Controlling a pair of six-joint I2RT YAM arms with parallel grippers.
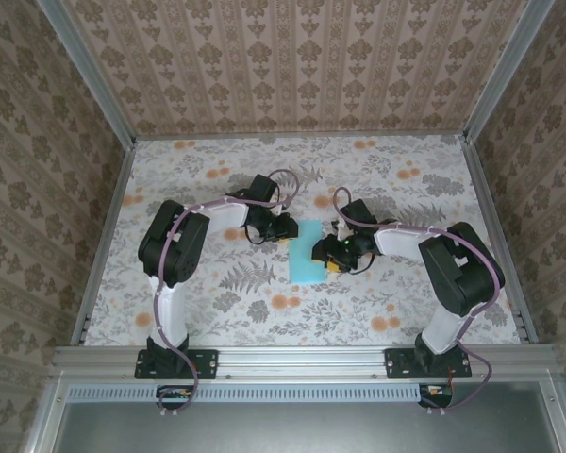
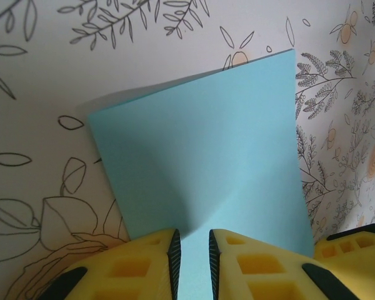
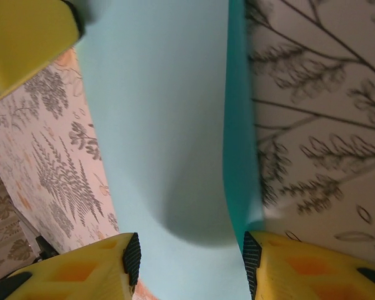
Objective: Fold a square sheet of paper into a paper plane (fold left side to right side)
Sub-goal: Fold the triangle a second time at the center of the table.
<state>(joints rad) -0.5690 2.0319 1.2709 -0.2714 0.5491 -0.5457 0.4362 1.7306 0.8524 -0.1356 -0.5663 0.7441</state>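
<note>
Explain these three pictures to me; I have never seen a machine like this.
These are two robot arms bolted to a table's near edge. The overhead picture looks down on them: the left arm and right arm reach inward over a flower-patterned table to a light-blue sheet of paper. The other two pictures come from a camera on each wrist. The left fingers, yellow, stand nearly together at the paper's edge; whether they pinch it is unclear. The right fingers stand apart, straddling the paper, whose one side appears to lift off the table.
</note>
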